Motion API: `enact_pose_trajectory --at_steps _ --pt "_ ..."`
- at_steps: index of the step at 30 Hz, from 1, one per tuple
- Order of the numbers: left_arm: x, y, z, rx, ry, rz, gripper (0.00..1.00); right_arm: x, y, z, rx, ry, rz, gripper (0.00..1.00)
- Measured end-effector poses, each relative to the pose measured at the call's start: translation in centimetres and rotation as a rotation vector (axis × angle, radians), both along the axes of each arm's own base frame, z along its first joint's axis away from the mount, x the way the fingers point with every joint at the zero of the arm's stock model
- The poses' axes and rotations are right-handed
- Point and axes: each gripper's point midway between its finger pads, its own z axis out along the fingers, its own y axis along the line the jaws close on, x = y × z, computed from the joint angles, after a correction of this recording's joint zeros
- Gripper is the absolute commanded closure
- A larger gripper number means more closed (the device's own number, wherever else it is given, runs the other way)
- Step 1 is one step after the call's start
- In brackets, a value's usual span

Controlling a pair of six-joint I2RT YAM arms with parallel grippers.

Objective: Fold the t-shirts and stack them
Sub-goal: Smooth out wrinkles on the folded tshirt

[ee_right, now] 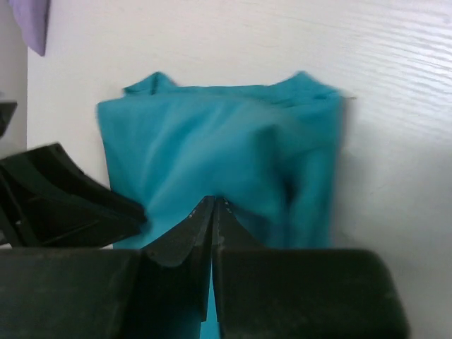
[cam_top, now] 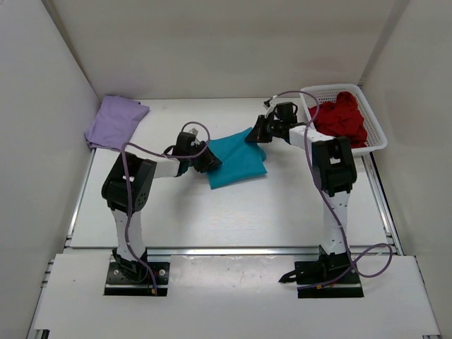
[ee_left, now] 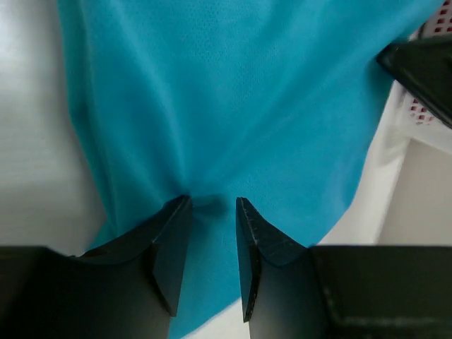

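The teal t-shirt (cam_top: 239,166) lies folded on the desk (cam_top: 282,212). The left gripper (ee_left: 212,203) stands half apart against its cloth; the right gripper (ee_right: 214,201) is pressed closed at its edge.

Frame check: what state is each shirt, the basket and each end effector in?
Lavender t-shirt: folded, far left corner.
Teal t-shirt: folded, lying mid-table.
Basket: upright, far right.
Dark red t-shirt: crumpled inside the Basket.
Left end effector: jaws apart at the teal edge.
Right end effector: shut at the teal edge; grip unclear.
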Motion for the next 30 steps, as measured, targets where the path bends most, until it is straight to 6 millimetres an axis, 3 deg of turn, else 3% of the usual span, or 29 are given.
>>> enact_pose_trajectory --at_steps 1,5,10,15,19,20,26,28,30 --pt "-0.7 0.6 -1.3 0.006 0.036 0.013 0.56 0.5 0.0 -1.1 0.013 0.025 -0.001 1.0" --pt "-1.1 1.8 -0.9 -0.038 0.019 0.04 0.56 1.7 -1.1 -5.1 0.036 0.117 -0.03 1.0" --pt "-3.0 3.1 -0.6 -0.079 0.017 0.07 0.49 2.1 -1.7 -4.6 0.056 0.111 -0.039 0.98" --pt "-3.8 4.2 2.7 -0.088 -0.06 0.093 0.37 2.1 -0.8 -4.1 0.017 0.105 -0.026 0.71" --pt "-3.0 6.2 4.8 -0.058 -0.135 0.137 0.3 1.2 0.3 -1.3 -0.018 0.053 -0.006 0.54" --pt "-2.9 7.0 4.6 -0.039 -0.14 0.152 0.28 0.7 0.5 -0.2 -0.024 0.028 -0.005 0.45" --pt "-3.5 9.0 -0.2 0.093 -0.04 0.166 0.25 -4.7 0.9 8.8 0.021 -0.165 -0.001 0.38" --pt "-3.2 8.4 -0.7 0.095 -0.029 0.143 0.25 -7.2 0.3 10.7 0.053 -0.216 -0.011 0.38" --pt "-2.2 7.5 -0.8 0.103 -0.041 0.121 0.27 -9.3 -0.4 11.5 0.074 -0.251 -0.02 0.37"
